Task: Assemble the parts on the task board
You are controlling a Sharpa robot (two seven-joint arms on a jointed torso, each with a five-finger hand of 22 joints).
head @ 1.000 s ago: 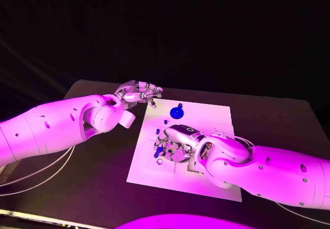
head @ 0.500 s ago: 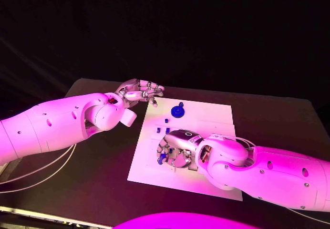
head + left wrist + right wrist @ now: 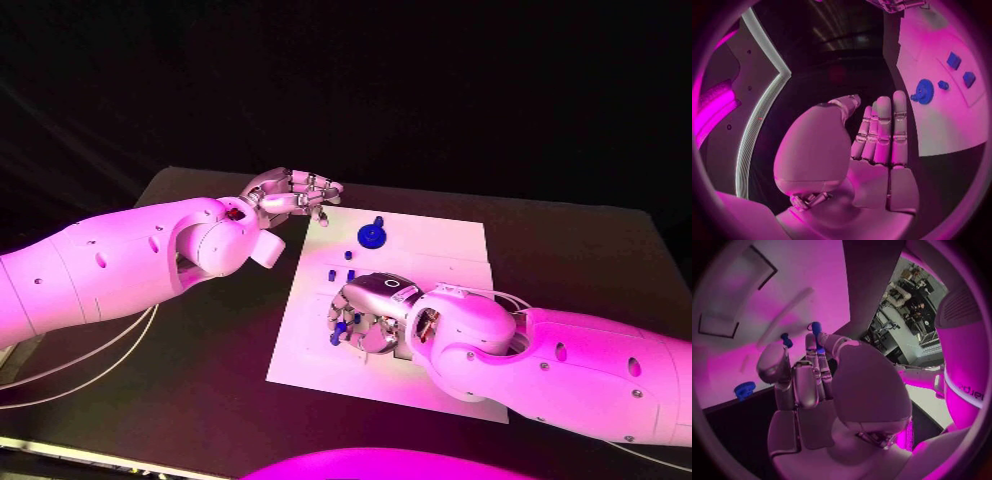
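The white task board (image 3: 433, 250) lies mid-table. On its far part stands a blue gear (image 3: 372, 236), with small blue parts (image 3: 340, 273) nearer to me. My right hand (image 3: 372, 310) hovers low over the board's left middle, pinching a blue peg (image 3: 816, 331) between thumb and a finger. Close to the fingertips is another small blue peg (image 3: 786, 339), and the gear (image 3: 745, 389) lies off to one side. My left hand (image 3: 293, 190) hangs off the board's far left corner and holds nothing; its fingers (image 3: 882, 127) are stretched out. Beyond them are the gear (image 3: 924, 91) and the board (image 3: 942, 120).
The board has a rectangular recess (image 3: 720, 325) and a slot (image 3: 786, 310) near my right hand. Black table (image 3: 188, 360) surrounds the board on all sides. White cables (image 3: 87, 360) trail under my left arm.
My right arm has crept a little toward the board's left side with the peg still pinched. The left hand has stayed where it was.
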